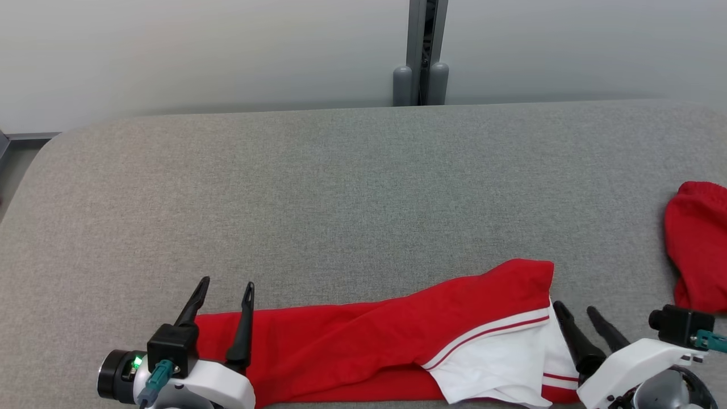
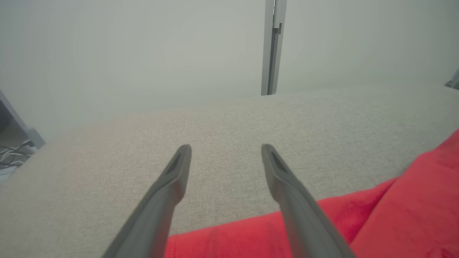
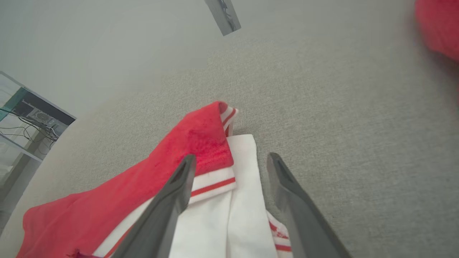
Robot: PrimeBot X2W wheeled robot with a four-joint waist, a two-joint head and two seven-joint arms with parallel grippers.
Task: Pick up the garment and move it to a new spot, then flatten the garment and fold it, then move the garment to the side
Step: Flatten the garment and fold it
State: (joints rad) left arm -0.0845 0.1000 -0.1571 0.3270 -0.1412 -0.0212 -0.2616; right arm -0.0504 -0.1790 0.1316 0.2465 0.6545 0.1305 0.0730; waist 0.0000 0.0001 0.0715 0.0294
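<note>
A red garment [image 1: 363, 341] with a white panel and red-and-white striped trim lies in a long band along the near edge of the grey table [image 1: 341, 187]. My left gripper [image 1: 226, 285] is open at the garment's left end, its right finger over the red cloth [image 2: 412, 208]. Open as well, my right gripper [image 1: 576, 308] sits at the garment's right end. In the right wrist view its fingers [image 3: 172, 200] straddle the white panel [image 3: 236, 215], with nothing pinched between them.
A second red cloth [image 1: 698, 250] lies bunched at the table's right edge, also seen as a red cloth [image 3: 437, 25] in the right wrist view. A grey post [image 1: 423, 51] stands against the wall behind the table. A rack with cables [image 3: 32, 118] stands off to the side.
</note>
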